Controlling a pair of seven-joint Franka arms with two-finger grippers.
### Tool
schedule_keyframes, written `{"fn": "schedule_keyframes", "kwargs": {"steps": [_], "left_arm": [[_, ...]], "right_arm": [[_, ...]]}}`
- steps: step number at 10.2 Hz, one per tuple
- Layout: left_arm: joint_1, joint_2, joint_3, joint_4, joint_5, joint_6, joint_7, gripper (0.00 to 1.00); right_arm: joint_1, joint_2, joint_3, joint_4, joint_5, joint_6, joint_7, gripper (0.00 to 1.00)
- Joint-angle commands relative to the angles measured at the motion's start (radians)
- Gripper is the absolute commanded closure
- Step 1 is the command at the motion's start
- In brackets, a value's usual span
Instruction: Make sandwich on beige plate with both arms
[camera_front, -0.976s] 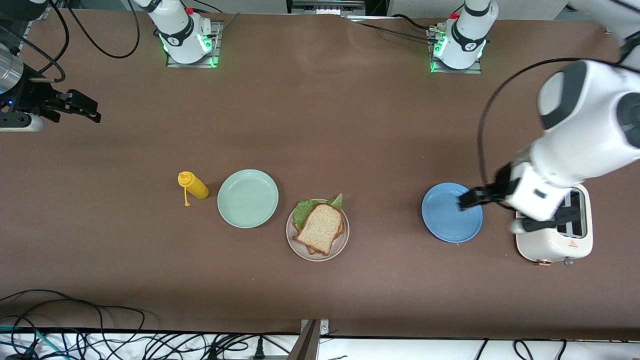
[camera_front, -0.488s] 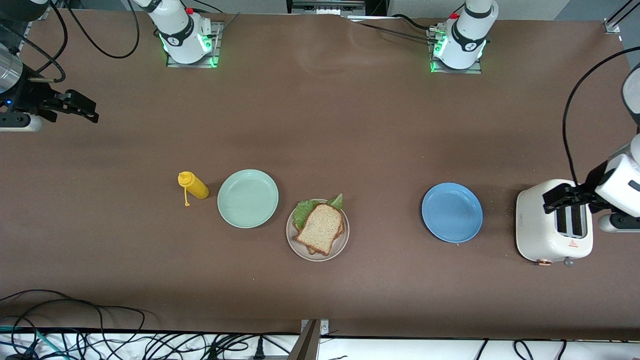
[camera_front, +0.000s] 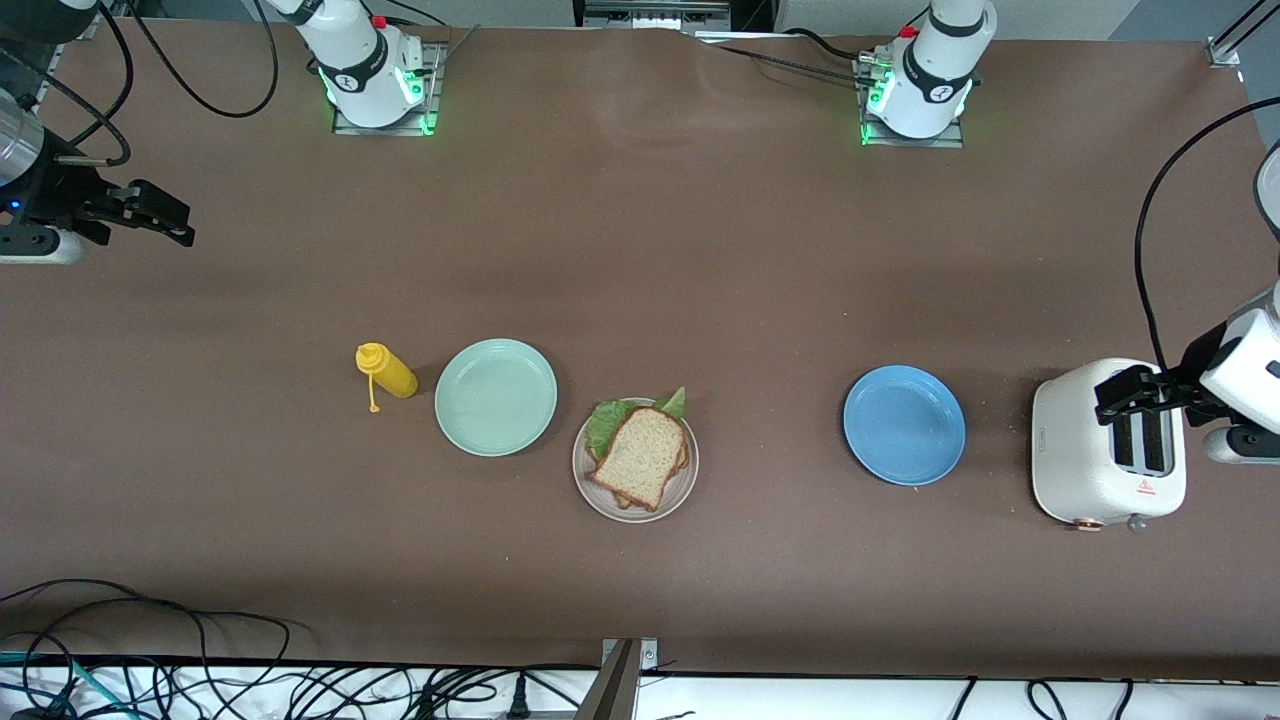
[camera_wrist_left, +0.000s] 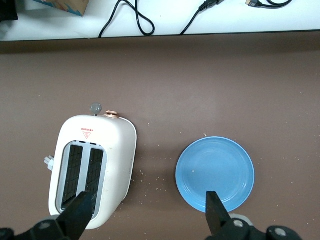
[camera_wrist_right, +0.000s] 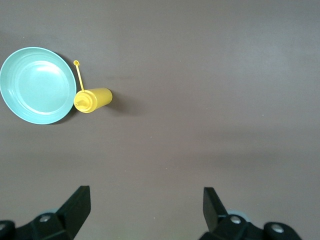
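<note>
right pincer (camera_front: 160, 218): up in the air over bare table (camera_front: 640, 250) at the right arm's end, fingers (camera_wrist_right: 75, 205) spread wide apart, holding nothing. this arm just waits
mustard bottle (camera_front: 385, 370): yellow squeeze bottle lying on its side, cap popped off and dangling on its strap, just beside the mint plate toward the right arm's end
mint-green plate (camera_front: 496, 397): nothing on it, sits just beside the beige plate, a bit farther from the front camera
beige plate (camera_front: 680, 490): roughly mid-table, nearer to the front camera than the other 2 plates
sandwich (camera_front: 642, 455): done and sitting on the beige plate, 2 bread slices stacked a little crooked, top slice tilted
lettuce (camera_front: 606, 420): ruffled green leaf poking out from between the slices on the edge farther from the front camera
blue plate (camera_front: 904, 425): bare, well apart from the beige plate toward the left arm's end, a few crumbs on the table around it
toaster (camera_front: 1085, 455): white, 2 slots, near the blue plate at the left arm's end
left pincer (camera_front: 1125, 392): hanging over the toaster, fingers (camera_wrist_left: 79, 216) wide apart, nothing in them
</note>
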Motion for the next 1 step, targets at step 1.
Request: {"fn": "schedule_keyframes", "kwargs": {"steps": [1], "left_arm": [[0.032,-0.016,-0.013,-0.006,-0.052,-0.009,0.037,0.0]], "right_arm": [[-0.003,0.008,0.008,0.023,-0.018,-0.012,0.009,0.0]]}}
